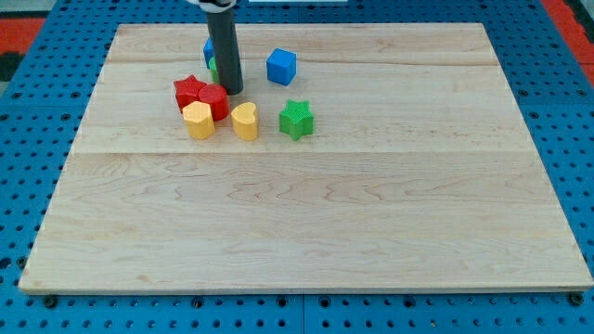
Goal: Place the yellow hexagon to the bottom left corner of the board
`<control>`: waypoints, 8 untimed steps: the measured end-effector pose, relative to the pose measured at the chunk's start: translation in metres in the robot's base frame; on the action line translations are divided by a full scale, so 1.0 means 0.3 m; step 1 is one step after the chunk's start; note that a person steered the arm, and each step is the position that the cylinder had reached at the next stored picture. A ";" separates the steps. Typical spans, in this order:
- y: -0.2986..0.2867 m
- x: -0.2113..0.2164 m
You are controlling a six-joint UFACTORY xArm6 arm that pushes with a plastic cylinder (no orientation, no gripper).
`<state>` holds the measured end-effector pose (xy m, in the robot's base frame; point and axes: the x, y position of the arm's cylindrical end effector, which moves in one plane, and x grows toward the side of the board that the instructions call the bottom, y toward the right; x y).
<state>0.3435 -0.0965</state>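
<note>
You will find the counter [306,232] carrying a cluster of blocks toward the view's top left. From the left: a red star [188,91] touches a red cylinder. The yellow hexagon [198,120] sits just below them, touching, well apart from the bottom left corner. My tip [231,90] rests just above the red block; green and blue blocks are partly hidden behind the rod. Next come a yellow heart [245,121], a blue cube [281,67] and a green star [296,119]. There are no jaws on this rig.
</note>
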 end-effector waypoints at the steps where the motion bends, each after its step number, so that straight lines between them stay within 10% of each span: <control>1: 0.001 0.059; 8: -0.059 0.411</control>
<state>0.4669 -0.1143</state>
